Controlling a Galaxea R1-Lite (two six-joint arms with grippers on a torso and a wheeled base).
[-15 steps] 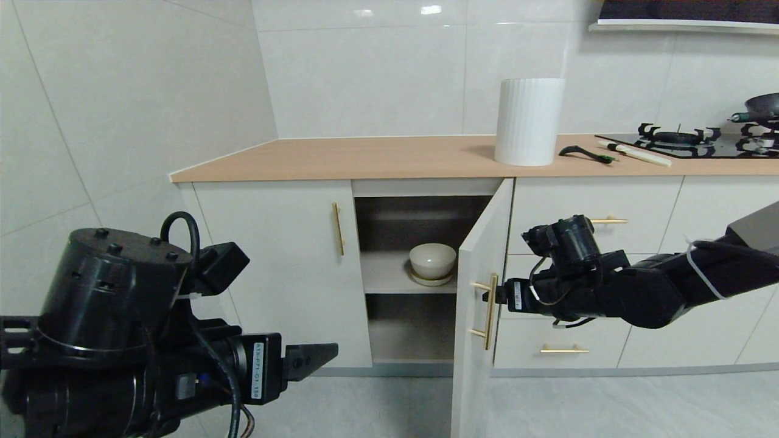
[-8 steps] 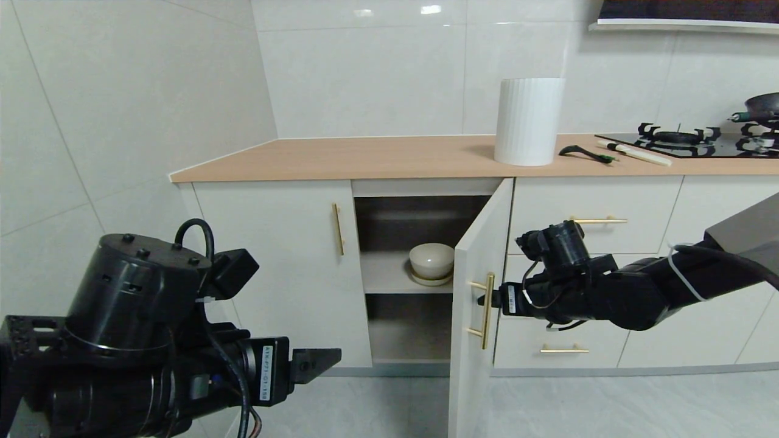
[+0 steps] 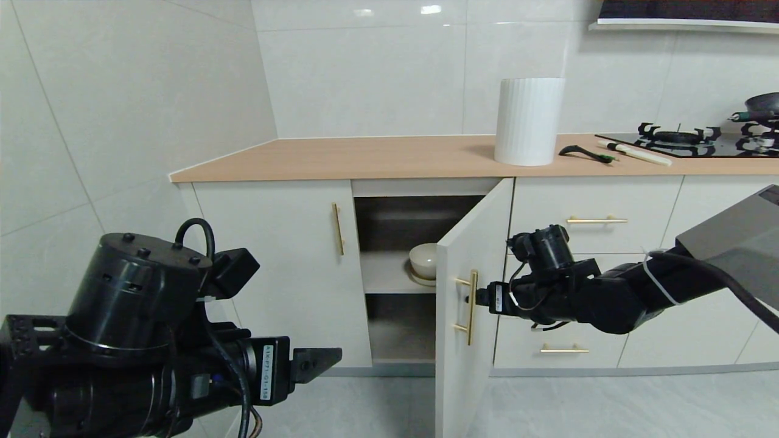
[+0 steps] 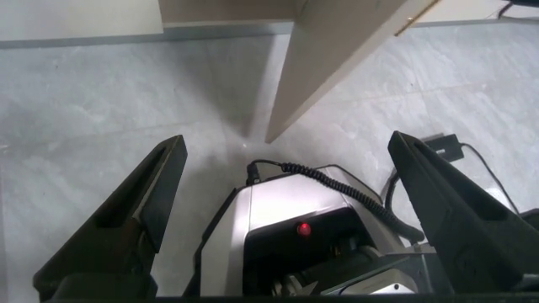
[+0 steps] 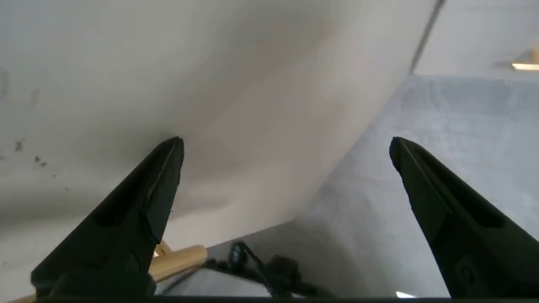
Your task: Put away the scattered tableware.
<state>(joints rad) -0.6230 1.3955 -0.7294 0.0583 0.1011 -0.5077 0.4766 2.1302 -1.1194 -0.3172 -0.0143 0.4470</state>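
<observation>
1. The cabinet door [image 3: 465, 243] stands partly open, hinged on its right edge, with a brass handle [image 3: 467, 307] near its free edge.
2. The right gripper [image 3: 479, 298] is at the door's outer face, just beside the handle. Its fingers [image 5: 143, 210] are spread wide with the door panel across the gap between them, clamped on nothing.
3. Behind the door, on the cabinet's middle shelf [image 3: 386, 274], a pale bowl [image 3: 423, 260] sits on a plate [image 3: 420, 281]. The door's free edge hides the right part of both.
4. The left gripper [image 3: 316, 362] hangs low, well to the left of the door and apart from it, above the floor. It is open and empty.
5. Above the door runs the wooden worktop [image 3: 365, 159]. A tall white ribbed container [image 3: 528, 121] stands on it, above the door's hinge side.
6. Further right of the door, on the worktop, lie a black utensil with a green end [image 3: 587, 153] and a pale stick-like piece [image 3: 636, 153] — what that piece is cannot be told.
</observation>
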